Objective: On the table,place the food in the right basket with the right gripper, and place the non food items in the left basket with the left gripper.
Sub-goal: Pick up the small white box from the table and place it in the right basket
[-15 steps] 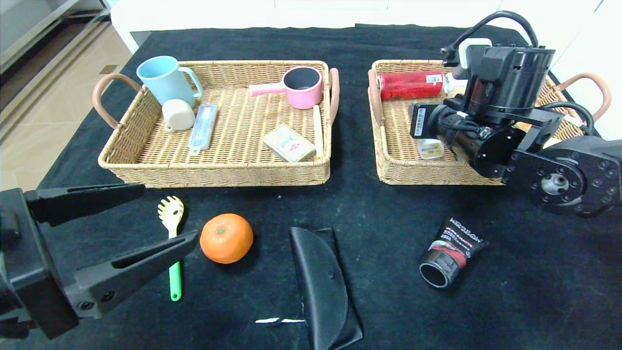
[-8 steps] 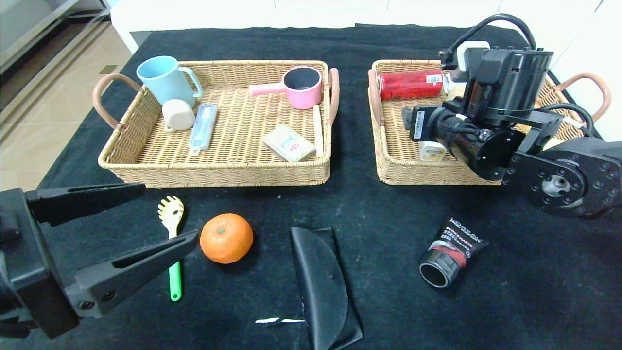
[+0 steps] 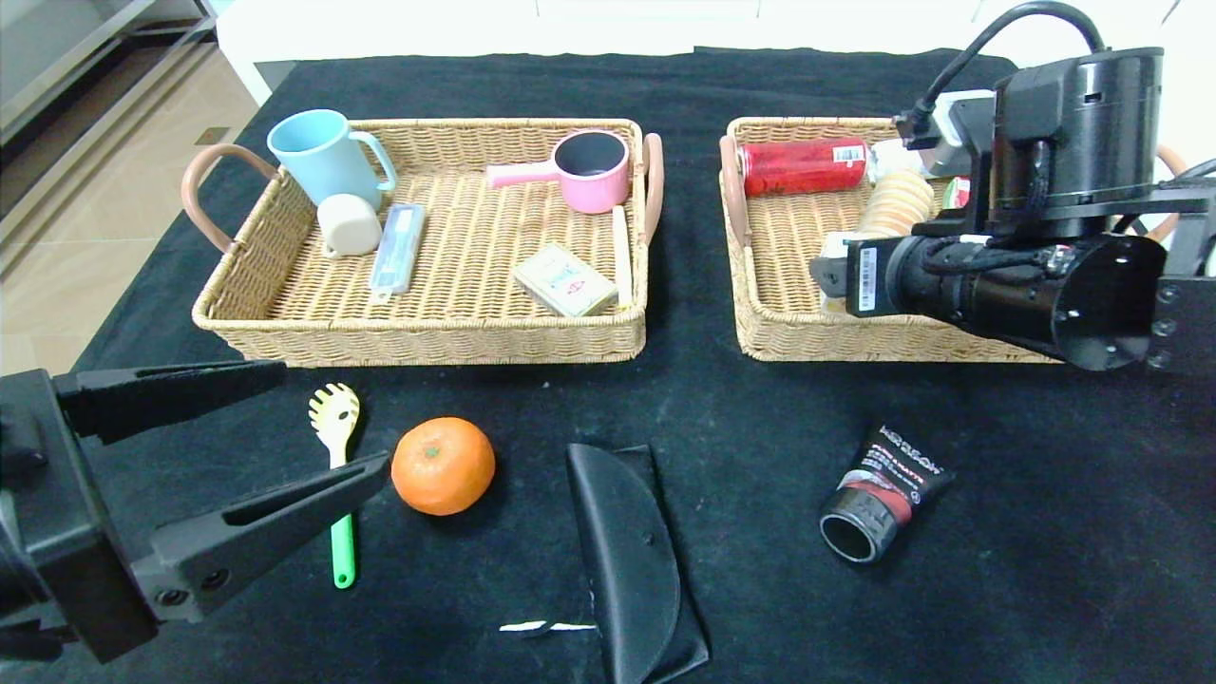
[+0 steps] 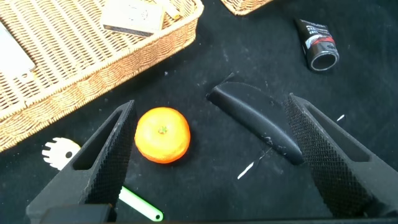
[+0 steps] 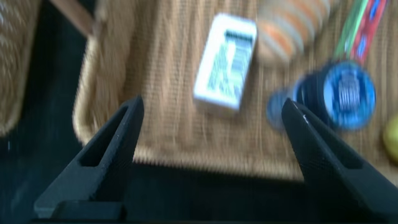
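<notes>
Right claw (image 5: pixel 208 155), jaws apart and empty over the right basket (image 3: pixel 779 332) holding the juice carton (image 5: pixel 225 62); left claw (image 3: pixel 285 427) spread near the orange (image 3: pixel 443 465) on the tabletop (image 3: pixel 741 427).

Both arms are made of black parts. The right arm (image 3: pixel 1007 285) is built from thick round housings with small screws, a white barcode label and a black cable. The left gripper (image 3: pixel 323 427) has long tapered fingers (image 4: pixel 329 155) with a dotted inner surface.
</notes>
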Action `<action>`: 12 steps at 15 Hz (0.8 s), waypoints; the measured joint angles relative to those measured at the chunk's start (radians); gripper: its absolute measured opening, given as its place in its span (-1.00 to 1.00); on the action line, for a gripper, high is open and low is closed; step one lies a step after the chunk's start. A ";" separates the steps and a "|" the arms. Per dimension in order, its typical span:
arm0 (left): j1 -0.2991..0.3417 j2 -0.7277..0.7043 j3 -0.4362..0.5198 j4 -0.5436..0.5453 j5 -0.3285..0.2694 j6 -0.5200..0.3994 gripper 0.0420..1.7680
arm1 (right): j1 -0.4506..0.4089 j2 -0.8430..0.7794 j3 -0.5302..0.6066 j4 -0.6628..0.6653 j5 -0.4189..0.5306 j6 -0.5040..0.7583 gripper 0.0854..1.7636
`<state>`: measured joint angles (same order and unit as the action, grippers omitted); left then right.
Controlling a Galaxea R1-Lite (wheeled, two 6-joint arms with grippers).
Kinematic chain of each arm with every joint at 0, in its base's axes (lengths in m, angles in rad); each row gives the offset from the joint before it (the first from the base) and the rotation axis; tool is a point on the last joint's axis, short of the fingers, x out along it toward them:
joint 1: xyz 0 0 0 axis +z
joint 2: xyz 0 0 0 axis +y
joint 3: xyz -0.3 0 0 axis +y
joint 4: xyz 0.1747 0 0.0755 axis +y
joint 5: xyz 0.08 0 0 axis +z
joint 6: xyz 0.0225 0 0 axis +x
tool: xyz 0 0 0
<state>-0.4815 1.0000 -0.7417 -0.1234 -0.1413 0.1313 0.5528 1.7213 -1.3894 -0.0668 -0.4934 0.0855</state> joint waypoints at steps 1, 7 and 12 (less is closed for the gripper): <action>0.000 0.000 0.000 0.000 0.000 0.000 0.94 | 0.005 -0.023 -0.005 0.091 0.003 0.049 0.84; 0.000 -0.003 -0.001 -0.003 0.000 0.000 0.94 | 0.017 -0.101 -0.168 0.666 0.045 0.435 0.89; 0.000 -0.003 -0.001 -0.003 0.000 0.001 0.94 | 0.025 -0.087 -0.318 0.966 0.191 0.761 0.91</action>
<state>-0.4815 0.9966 -0.7423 -0.1264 -0.1417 0.1326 0.5777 1.6347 -1.7077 0.8991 -0.3021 0.8466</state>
